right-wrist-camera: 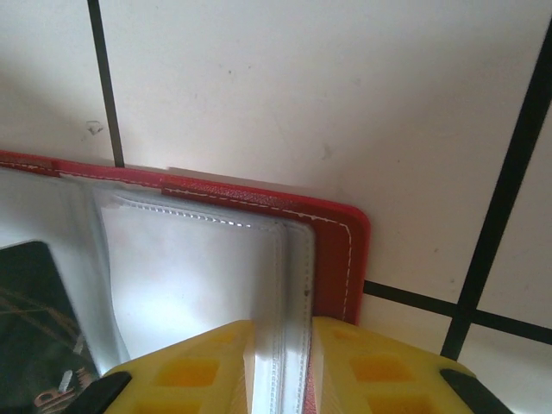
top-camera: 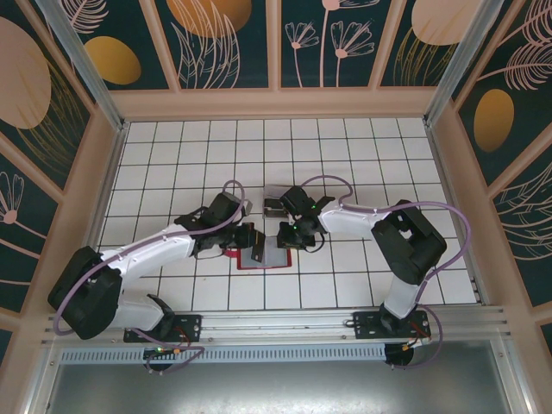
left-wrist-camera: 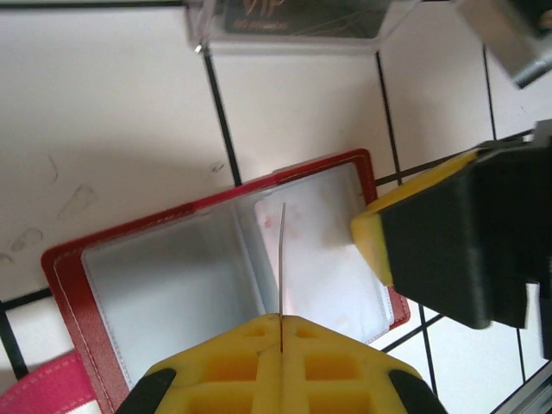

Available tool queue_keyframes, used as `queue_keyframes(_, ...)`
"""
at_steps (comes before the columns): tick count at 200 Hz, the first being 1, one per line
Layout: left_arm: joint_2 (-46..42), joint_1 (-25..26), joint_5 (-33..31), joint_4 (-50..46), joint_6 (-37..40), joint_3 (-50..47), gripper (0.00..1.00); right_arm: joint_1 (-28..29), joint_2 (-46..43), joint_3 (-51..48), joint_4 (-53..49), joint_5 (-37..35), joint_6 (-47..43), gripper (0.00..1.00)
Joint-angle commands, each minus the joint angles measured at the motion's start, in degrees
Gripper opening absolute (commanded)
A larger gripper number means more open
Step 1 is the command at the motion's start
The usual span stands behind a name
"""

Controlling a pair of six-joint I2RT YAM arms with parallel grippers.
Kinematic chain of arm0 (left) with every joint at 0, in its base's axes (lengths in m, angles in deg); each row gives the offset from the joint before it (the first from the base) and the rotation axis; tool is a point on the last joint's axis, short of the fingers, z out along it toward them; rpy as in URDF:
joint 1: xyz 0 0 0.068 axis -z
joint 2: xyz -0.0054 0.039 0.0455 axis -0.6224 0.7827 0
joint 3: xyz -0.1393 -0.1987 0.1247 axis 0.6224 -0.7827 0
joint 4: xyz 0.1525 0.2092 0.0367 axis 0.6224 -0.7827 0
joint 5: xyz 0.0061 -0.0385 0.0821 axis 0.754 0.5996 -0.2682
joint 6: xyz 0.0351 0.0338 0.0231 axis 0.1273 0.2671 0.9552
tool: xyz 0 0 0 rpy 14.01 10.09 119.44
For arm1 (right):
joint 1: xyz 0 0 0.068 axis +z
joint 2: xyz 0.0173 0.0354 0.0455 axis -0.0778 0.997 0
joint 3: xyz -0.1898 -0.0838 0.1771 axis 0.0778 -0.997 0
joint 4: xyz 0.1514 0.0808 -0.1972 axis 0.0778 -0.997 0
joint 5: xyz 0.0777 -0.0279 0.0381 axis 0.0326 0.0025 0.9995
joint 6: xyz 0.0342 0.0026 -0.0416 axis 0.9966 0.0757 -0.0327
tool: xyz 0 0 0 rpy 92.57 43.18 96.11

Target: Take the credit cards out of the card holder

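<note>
The red card holder lies open on the tiled table, grey clear sleeves facing up. My left gripper stands over its middle, shut on a thin credit card that shows edge-on, rising from the closed yellow tips. In the right wrist view that dark card with tan lines stands over the left sleeve. My right gripper is at the holder's right edge. Its tips are parted over the stitched sleeve edge and red cover. One of its yellow fingers shows in the left wrist view.
A clear plastic box stands just behind the holder, with a dark card inside. A pink strap lies at the holder's near left corner. White tiles lie open on all sides, and wooden walls fence the table.
</note>
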Motion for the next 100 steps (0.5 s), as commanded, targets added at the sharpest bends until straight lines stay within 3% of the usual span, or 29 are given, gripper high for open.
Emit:
queue_keyframes(1,-0.6,0.2,-0.5,-4.9,9.2,3.8,0.0,-0.1,-1.8,1.1,-2.5,-1.9,-0.5,0.24)
queue_keyframes(45,2.3,0.2,-3.9,-9.8,22.0,10.3,0.0,-3.0,-6.7,0.6,-2.7,-1.6,-1.0,0.24)
queue_keyframes(100,0.7,0.2,-4.7,-9.4,45.1,13.2,0.0,-10.4,-14.2,-1.0,-6.4,-3.5,-3.9,0.24)
